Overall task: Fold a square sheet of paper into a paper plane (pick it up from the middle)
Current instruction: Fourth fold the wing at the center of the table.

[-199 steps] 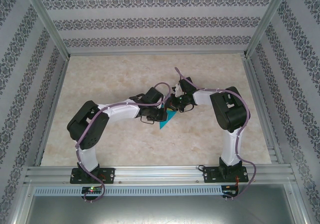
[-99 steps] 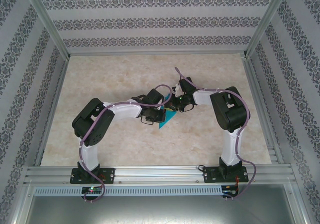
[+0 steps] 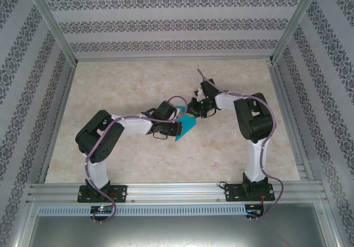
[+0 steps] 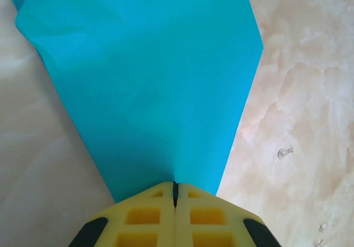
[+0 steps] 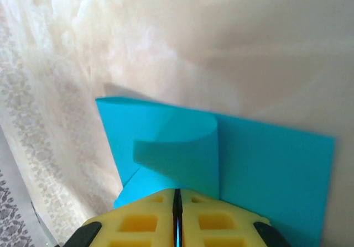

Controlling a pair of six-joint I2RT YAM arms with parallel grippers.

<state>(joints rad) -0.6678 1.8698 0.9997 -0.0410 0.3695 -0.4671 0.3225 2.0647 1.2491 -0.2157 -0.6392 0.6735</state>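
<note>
**Right arm retreats, paper gripped at both ends**

Beige marble worktop (image 3: 138, 158). Right arm (image 3: 251, 120) has just shifted farther back; left arm (image 3: 130, 124) barely moved. Thin turquoise-blue paper sheet (image 3: 188, 125), partly folded, one flap curling, spans between them mid-worktop. Left jaws clamp its tapered end, right jaws its other edge. Likely mid-fold; plane unfinished.

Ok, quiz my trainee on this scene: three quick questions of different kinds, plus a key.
1. True or false: the left tool is shut on the paper.
2. By the right tool, the paper is: A curled over, B torn in two, C crumpled into a ball.
3. How many tools grip the paper?
Key: 1 true; 2 A; 3 two.
</note>
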